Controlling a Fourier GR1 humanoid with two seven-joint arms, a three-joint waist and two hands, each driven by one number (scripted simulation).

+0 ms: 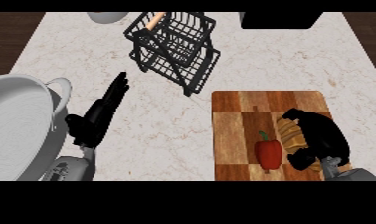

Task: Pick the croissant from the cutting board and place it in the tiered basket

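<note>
Golden and flaky, the croissant (291,135) on the cutting board (238,113), just beside the red pepper (269,153), seems light and crushable, so my right hand (323,136) curls round its middle.

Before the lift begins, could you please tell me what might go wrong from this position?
The red pepper lies right beside the croissant on the cutting board, so the right hand curled round the croissant could nudge it. The tiered basket sits tilted with narrow wire openings, so the croissant might catch on a rim.
</note>
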